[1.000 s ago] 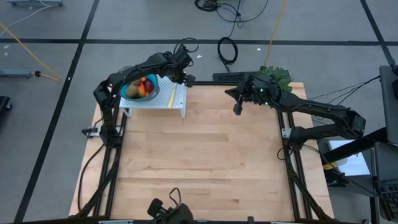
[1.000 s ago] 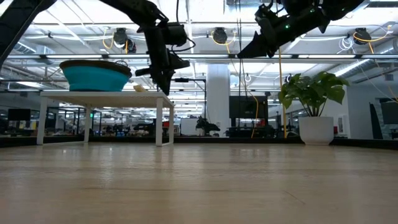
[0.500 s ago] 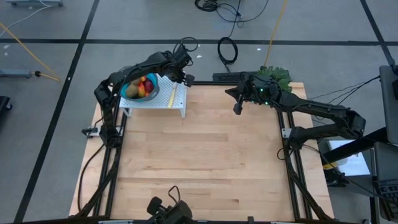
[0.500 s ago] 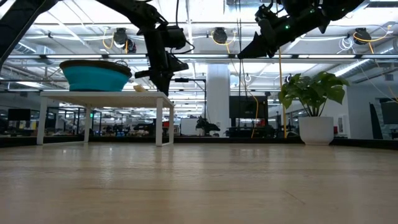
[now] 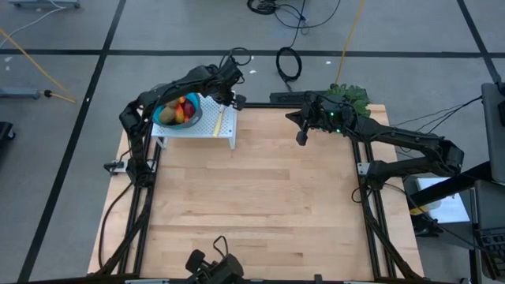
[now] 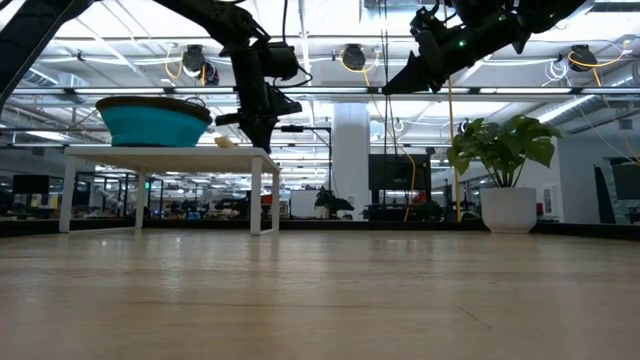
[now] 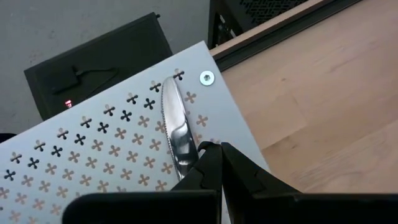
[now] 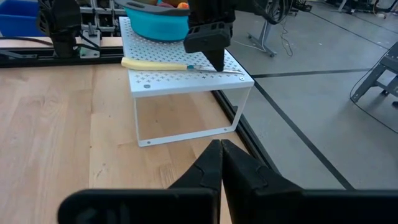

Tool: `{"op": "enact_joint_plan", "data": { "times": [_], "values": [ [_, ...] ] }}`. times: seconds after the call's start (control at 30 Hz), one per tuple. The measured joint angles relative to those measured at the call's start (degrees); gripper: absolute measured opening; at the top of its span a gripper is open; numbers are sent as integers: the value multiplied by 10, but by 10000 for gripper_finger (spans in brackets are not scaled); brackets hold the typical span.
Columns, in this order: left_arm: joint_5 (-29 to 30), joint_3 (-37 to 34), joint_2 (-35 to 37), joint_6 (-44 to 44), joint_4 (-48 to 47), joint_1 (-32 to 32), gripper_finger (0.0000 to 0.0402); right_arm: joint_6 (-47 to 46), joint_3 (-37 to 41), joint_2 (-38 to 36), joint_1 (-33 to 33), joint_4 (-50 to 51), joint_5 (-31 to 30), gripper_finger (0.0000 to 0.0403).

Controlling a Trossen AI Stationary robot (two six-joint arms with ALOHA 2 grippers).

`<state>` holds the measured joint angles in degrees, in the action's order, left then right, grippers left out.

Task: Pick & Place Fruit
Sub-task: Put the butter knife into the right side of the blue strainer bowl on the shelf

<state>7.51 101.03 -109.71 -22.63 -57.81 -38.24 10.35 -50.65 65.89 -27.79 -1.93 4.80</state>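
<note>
The fruit [image 5: 182, 110] lies heaped in a teal bowl [image 5: 170, 118] on a small white perforated stand [image 5: 225, 134] at the far left corner of the table [image 5: 252, 205]. From the high view, red, orange and brownish pieces can be told, but individual fruits cannot be separated with certainty.

The left end effector [image 5: 234, 101] hangs above the stand's outer edge, fingers pressed together and holding nothing. Its wrist view shows the closed fingertips [image 7: 214, 163] directly over the metal blade of a knife [image 7: 176, 130]; whether they touch the blade cannot be determined. The knife's pale yellow handle [image 8: 152, 64] and blade lie along the stand's edge, beside the bowl and apart from it.

Controlling relation: the fruit sits on the far side of the knife from this end effector, inward across the stand. The left arm is plainly the nearer one. In my judgement, a grasp calls for the fingers to part and the end effector to shift sideways over the bowl rim.

The right end effector [image 5: 301, 139] waits over the table's far edge near a potted plant [image 6: 503, 160], fingers together, empty, well apart from the bowl.
</note>
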Motion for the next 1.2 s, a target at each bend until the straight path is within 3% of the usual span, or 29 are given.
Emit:
{"op": "enact_joint_plan", "data": {
  "times": [1.2],
  "values": [
    [13,-1,-10,1,-25,-14,0,0,-1,0,0,-4,-2,0]
  ]
}}
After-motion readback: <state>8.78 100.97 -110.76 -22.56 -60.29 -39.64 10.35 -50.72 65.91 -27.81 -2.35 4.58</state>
